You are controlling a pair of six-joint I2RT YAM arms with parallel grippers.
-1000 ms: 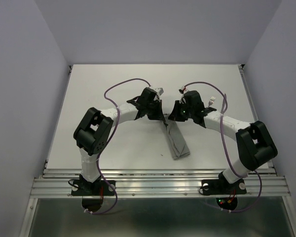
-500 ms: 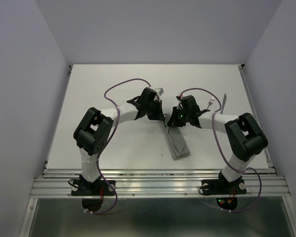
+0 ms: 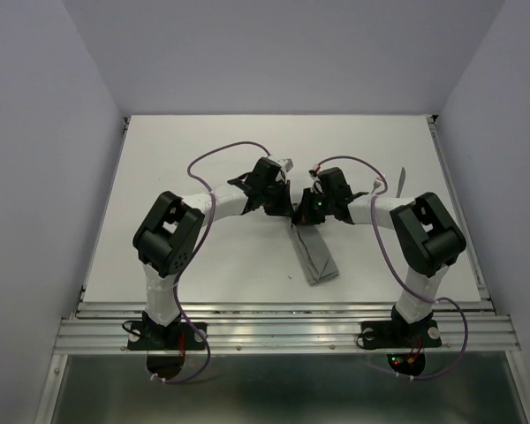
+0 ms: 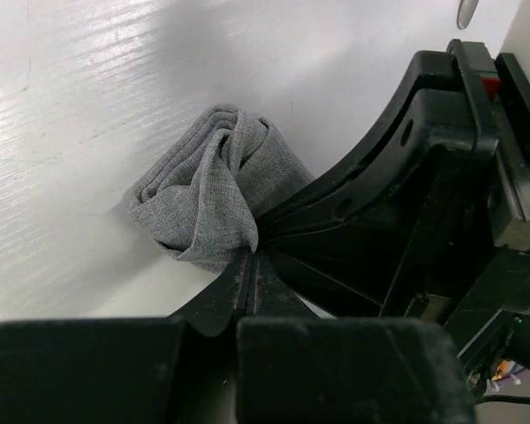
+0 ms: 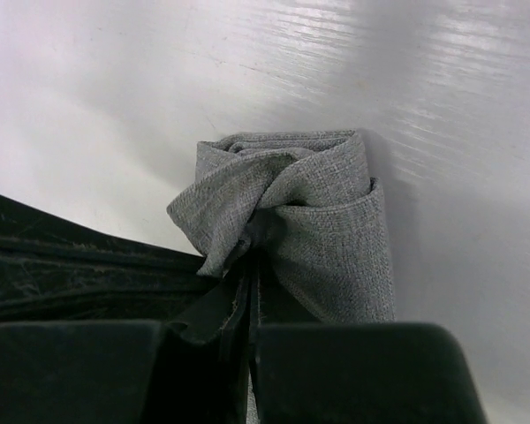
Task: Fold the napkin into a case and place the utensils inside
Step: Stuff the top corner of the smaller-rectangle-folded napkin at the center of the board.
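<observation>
The right gripper (image 5: pixel 252 243), having come down and closed, now pinches the far end of the folded napkin (image 3: pixel 314 254) beside the left gripper (image 4: pixel 251 254), likewise clamped there, at mid-table (image 3: pixel 203 146), seemingly ready for a two-handed fold.

From above, the far end of the narrow folded grey cloth strip (image 3: pixel 314 256) hides under the black left gripper (image 3: pixel 287 212) and right gripper (image 3: pixel 304 215).
</observation>
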